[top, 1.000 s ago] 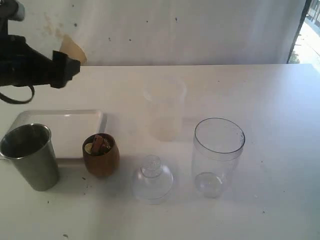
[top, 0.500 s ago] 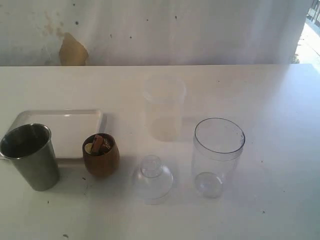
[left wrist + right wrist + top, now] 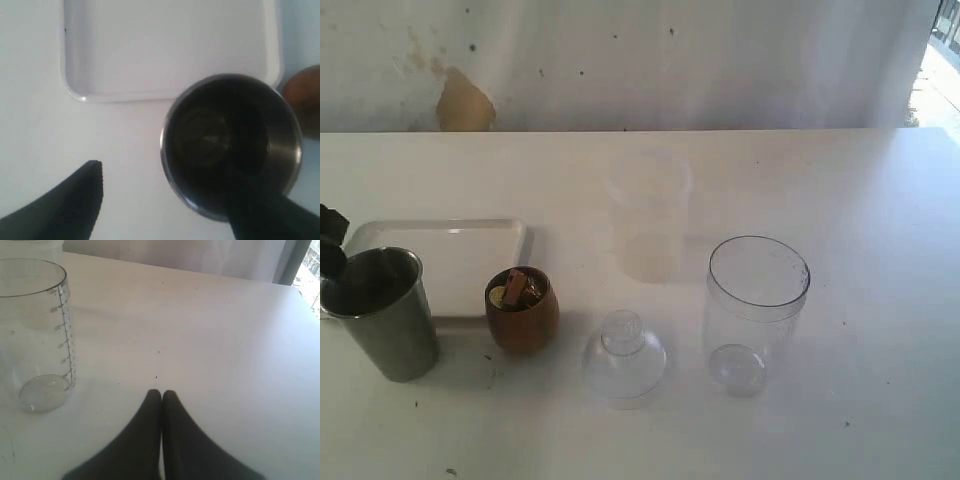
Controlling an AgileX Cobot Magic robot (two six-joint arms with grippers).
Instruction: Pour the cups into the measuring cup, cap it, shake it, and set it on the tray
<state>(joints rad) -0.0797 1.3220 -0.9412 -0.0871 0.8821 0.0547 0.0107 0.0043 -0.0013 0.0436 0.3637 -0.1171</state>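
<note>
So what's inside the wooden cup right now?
The wooden cup holds small pieces, reddish-brown and pale yellow, heaped up to its rim. What lies under the top pieces is covered, and they are too small to identify.

White table (image 3: 860,200), matte, few dark specks (image 3: 451,471); six things directly on it. White rectangular tray (image 3: 460,262) lying flat at table's left side. Brushed-steel tumbler (image 3: 385,322) upright just in front of tray's front edge; brown wooden cup (image 3: 523,320) upright just in front of tray's right front corner; clear dome lid (image 3: 625,360) right of tray, past wooden cup, neck up; clear graduated measuring cup (image 3: 755,315) farther right of tray, mouth up; frosted plastic cup (image 3: 648,225) right of tray, level with its back edge, well apart.
</note>
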